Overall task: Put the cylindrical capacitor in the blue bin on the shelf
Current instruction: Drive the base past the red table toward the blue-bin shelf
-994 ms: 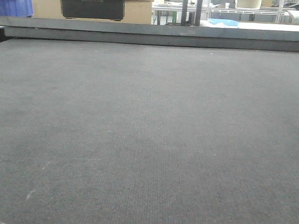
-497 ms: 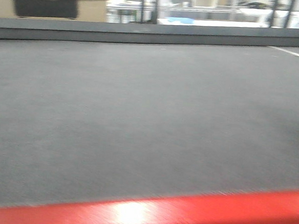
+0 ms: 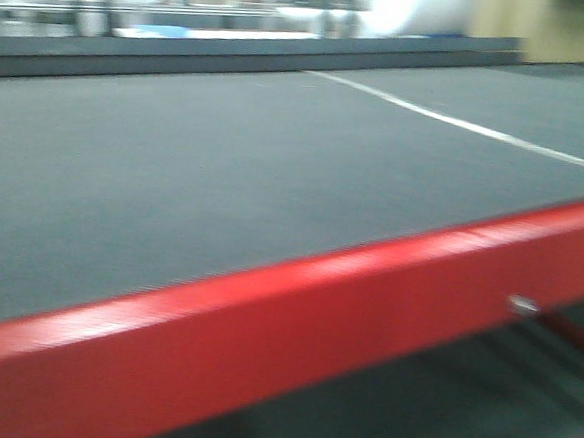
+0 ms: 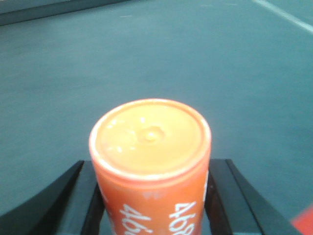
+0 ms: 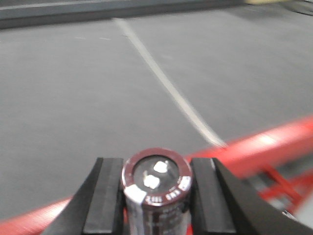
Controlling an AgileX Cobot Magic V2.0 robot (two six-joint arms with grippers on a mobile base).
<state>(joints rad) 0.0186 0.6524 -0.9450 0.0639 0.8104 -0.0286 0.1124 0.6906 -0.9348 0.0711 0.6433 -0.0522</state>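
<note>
The cylindrical capacitor (image 5: 157, 172), dark brown-black with two silvery terminals on top and a pale stripe down its side, stands upright between the black fingers of my right gripper (image 5: 156, 165), which is shut on it. It hangs over the red table rail (image 5: 254, 147). My left gripper (image 4: 152, 166) is shut on a larger orange cylinder (image 4: 151, 147) marked "4680", held above the grey mat. Neither gripper shows in the front view. The blue bin and the shelf are out of view.
A grey mat (image 3: 175, 171) covers the table, edged by a red front rail (image 3: 295, 319) that slants across the front view. A white line (image 3: 459, 120) crosses the mat at the right. A dark raised ledge (image 3: 233, 60) runs along the back.
The front view has swung right and back. The cardboard boxes left the picture, the white line came in, and the red rail rose into view and now slants.
</note>
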